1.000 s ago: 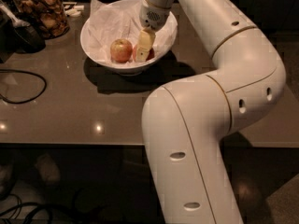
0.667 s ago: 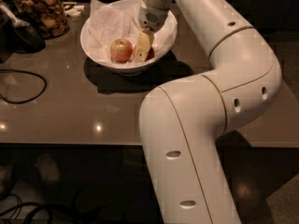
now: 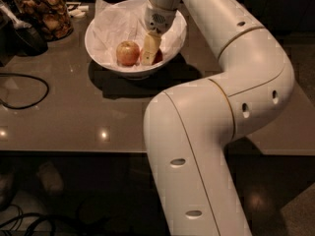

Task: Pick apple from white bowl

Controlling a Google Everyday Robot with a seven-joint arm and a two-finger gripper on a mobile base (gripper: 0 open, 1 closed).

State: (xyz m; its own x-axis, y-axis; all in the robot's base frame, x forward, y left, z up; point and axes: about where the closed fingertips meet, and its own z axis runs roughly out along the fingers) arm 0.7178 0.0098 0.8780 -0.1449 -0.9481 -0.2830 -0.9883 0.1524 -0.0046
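Note:
The white bowl (image 3: 101,50), lined with crumpled white paper, stands at the back of the table. A paler yellow-and-red apple (image 3: 127,53) lies in its near part. Just to its right, a sliver of the dark red apple (image 3: 158,57) shows. The rest of it is hidden behind my gripper (image 3: 150,53). The gripper reaches down into the bowl from above and sits right at the red apple. My large white arm fills the right and lower part of the view.
A glass jar of brown snacks (image 3: 47,14) stands at the back left, with a dark object (image 3: 22,36) beside it. A black cable (image 3: 24,90) loops on the grey table (image 3: 74,117) at left. The table's front edge runs across the middle.
The gripper stays low in the bowl at the red apple. The arm's elbow has shifted slightly to the left. The apples have not visibly moved.

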